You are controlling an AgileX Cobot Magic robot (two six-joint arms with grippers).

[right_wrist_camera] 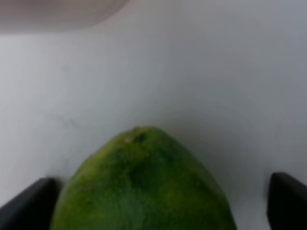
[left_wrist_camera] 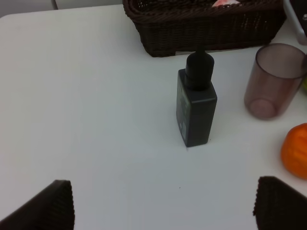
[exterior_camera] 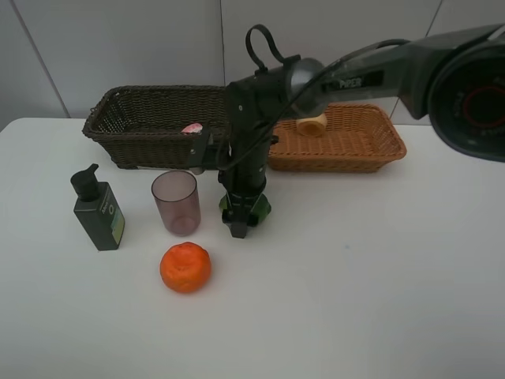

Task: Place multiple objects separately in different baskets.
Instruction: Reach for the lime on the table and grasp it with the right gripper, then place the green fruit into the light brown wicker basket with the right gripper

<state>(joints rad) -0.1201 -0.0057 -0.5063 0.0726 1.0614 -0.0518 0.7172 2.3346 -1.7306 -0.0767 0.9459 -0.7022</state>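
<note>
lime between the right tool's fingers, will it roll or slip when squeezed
Probably apt to roll: the lime is rounded and sits on a smooth white table. Its skin looks smooth, so it may squirt out if the right tool pinches off-centre. It looks firm, likely not fragile.

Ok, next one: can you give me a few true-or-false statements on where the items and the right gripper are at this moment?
1. The lime lies on the table between the open fingers of the right gripper. True.
2. The tangerine sits inside the mauve cup. False: the tangerine lies on the table in front of the cup.
3. The dark green pump bottle stands upright on the table. True.
4. The mauve cup lies on its side. False: it stands upright, mouth up.
</note>
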